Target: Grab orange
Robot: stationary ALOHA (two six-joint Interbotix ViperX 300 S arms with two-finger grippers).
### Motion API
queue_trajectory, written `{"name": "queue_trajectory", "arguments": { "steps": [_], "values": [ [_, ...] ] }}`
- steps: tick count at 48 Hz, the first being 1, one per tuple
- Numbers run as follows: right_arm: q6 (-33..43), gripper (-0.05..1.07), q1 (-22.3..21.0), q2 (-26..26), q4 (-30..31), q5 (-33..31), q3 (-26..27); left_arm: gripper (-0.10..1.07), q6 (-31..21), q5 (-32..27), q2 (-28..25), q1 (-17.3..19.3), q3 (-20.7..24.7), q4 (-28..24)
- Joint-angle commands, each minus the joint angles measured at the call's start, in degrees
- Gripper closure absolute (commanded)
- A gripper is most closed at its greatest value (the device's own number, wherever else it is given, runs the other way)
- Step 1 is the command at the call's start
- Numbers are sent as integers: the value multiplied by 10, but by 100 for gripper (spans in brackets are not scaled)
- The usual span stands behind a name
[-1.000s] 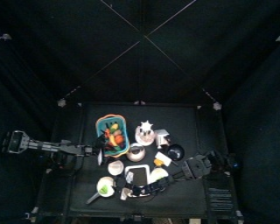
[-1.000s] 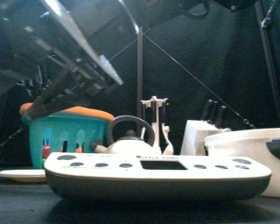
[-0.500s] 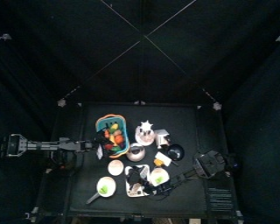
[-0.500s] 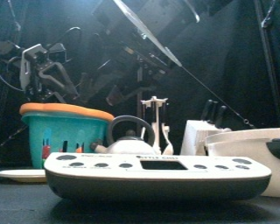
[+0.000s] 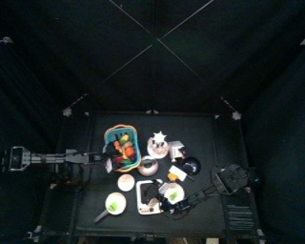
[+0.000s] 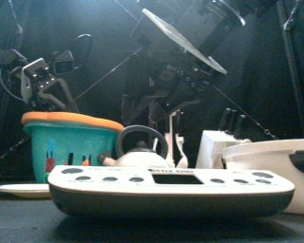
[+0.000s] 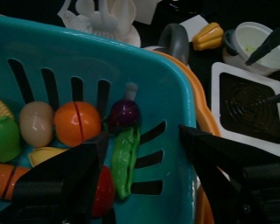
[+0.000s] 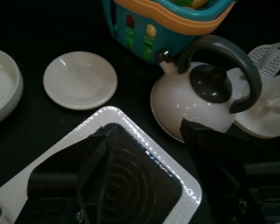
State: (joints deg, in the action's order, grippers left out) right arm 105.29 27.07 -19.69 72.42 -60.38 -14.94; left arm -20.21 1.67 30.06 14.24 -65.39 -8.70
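Note:
The orange point(image 7: 77, 122) is a small bright-orange ball lying inside the teal basket point(image 7: 166, 83), between a pale egg-shaped piece point(image 7: 38, 122) and a purple piece point(image 7: 125, 112). My left gripper point(image 7: 154, 179) is open above the basket's near edge, one jaw over the inside and one over the outside, with nothing held. In the top view the left gripper point(image 5: 88, 157) sits over the left part of the basket point(image 5: 119, 145). My right gripper point(image 8: 154, 175) hangs open and empty over the white toy cooktop near the table's front.
A white kettle point(image 8: 206, 92) with a black handle stands beside a white dish point(image 8: 81, 77). A green pod point(image 7: 125, 157), corn and red pieces share the basket. In the front view the toy cooktop, kettle point(image 6: 142, 152) and a white bowl point(image 6: 275, 161) stand close.
My left arm has shifted only a little at the basket's left edge. My right arm has moved toward the table's back.

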Motion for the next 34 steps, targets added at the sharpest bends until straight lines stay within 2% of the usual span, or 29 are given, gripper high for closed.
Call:
{"name": "queue_trajectory", "arguments": {
  "steps": [1,9,22,34],
  "values": [
    [13,10,0,33,2,-10,-4,0,1,2,-8,15,18,-4],
    [26,10,0,38,1,-13,-14,0,6,4,-24,28,24,-17],
    [26,10,1,37,-1,-12,-17,0,20,11,-86,21,48,-45],
    [26,10,1,34,-15,-11,-18,-1,28,7,-115,19,64,-72]
  ]
}}
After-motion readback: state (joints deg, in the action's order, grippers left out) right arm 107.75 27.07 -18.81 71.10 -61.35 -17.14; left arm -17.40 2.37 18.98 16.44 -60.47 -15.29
